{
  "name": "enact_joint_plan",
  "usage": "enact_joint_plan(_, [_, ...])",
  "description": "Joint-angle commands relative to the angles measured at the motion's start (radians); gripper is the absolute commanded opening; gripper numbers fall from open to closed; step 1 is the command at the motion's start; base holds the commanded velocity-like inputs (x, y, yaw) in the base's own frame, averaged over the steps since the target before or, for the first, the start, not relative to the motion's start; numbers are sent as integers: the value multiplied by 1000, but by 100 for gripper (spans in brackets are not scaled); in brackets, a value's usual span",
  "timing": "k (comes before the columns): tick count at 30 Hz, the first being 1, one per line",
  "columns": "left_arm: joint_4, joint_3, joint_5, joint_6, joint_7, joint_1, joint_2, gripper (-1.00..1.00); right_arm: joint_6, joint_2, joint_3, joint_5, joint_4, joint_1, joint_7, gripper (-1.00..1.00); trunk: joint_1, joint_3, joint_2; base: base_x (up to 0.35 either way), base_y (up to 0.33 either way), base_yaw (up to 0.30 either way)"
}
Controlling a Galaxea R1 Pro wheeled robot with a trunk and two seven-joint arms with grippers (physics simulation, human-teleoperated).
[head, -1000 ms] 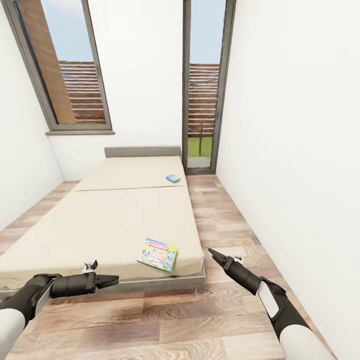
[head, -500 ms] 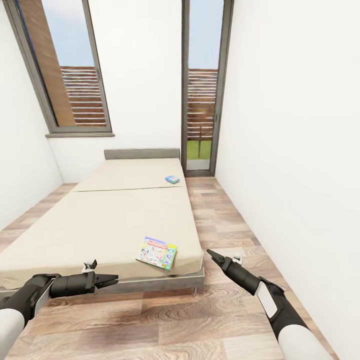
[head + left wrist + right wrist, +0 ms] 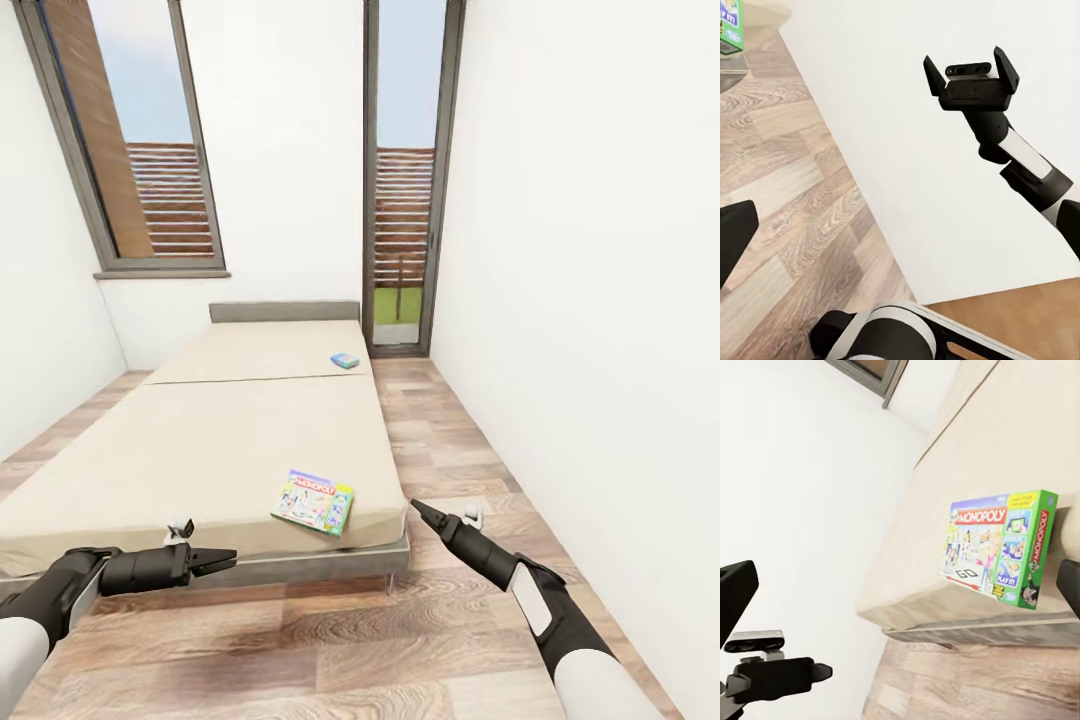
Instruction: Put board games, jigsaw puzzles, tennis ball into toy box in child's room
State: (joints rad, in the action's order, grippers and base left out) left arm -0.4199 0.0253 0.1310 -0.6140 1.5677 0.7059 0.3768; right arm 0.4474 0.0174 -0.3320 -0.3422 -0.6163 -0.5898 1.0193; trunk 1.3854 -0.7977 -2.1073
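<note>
The bed [image 3: 230, 430] runs from the middle of the head view up toward 12 o'clock, its grey headboard against the far white wall between a window [image 3: 130, 140] at 11 o'clock and a glass door [image 3: 403, 180] at 1 o'clock. Two board games lie on the mattress: a green-edged Monopoly box [image 3: 314, 503] flat near the bed's near right corner, and a small blue box [image 3: 345, 360] farther up along the right edge, well apart from the first. Wood-plank floor [image 3: 440, 440] lies at 3 o'clock of the bed.

The left gripper [image 3: 222, 559] sits at 7 o'clock, in front of the bed's foot, jaws spread apart. The right gripper [image 3: 416, 508] sits at 5 o'clock over the floor, just beside the bed corner and near the Monopoly box; in the left wrist view its jaws stand apart, holding nothing [image 3: 971, 69]
</note>
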Motion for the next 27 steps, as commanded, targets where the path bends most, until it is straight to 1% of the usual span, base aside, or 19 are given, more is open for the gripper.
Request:
enact_joint_plan(1, [0, 3, 2, -11, 3, 0, 1, 100, 8, 2, -4, -1, 0, -1, 1, 100, 4, -3, -8, 0, 0, 0])
enact_joint_plan(14, [0, 3, 2, -11, 3, 1, 0, 100, 7, 17, -4, -2, 0, -1, -63, 100, 54, -23, -99, 0, 0, 8])
enact_joint_plan(19, [0, 2, 2, -11, 3, 0, 0, 100, 6, 21, -3, -1, 0, -2, -72, 100, 73, -34, -134, 0, 0, 26])
enact_joint_plan(24, [0, 2, 2, -11, 3, 0, 1, 100, 7, 31, -3, -1, 0, -1, -84, 100, 92, -49, -169, 0, 0, 9])
enact_joint_plan(27, [0, 3, 2, -12, 3, 0, 1, 100, 7, 38, -4, -1, 0, -2, -103, 100, 103, -58, -190, 0, 0, 4])
